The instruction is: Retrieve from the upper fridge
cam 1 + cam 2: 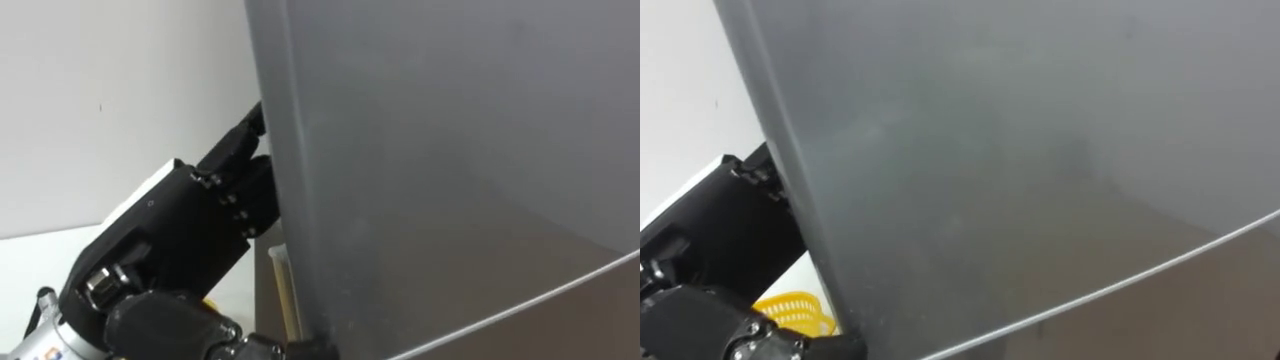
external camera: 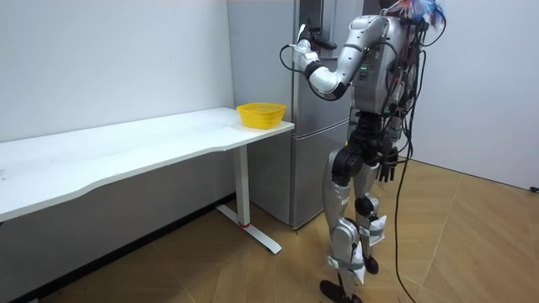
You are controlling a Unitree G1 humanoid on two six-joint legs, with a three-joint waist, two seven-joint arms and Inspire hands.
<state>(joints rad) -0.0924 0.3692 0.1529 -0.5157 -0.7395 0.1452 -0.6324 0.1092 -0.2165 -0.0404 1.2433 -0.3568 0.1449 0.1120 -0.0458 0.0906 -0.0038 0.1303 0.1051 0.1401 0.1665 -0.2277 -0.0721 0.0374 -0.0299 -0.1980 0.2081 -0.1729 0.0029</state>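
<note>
I stand right in front of a tall grey fridge (image 2: 278, 101). Its upper door (image 1: 450, 150) is very close to my head, and a thin seam (image 1: 560, 290) marks its lower end. My left hand (image 1: 190, 220) is raised to the door's left edge, where its tip goes out of sight behind the edge. It shows black beside the door in the right eye view as my left hand (image 1: 710, 230), and up at the door in the room view as my left hand (image 2: 310, 38). My right hand (image 2: 387, 171) hangs open by my hip, holding nothing.
A long white table (image 2: 126, 143) runs along the wall to my left and ends beside the fridge. A yellow bowl (image 2: 261, 114) stands on the table's near end, and it shows below my left hand as the yellow bowl (image 1: 790, 310). Wooden floor lies behind me.
</note>
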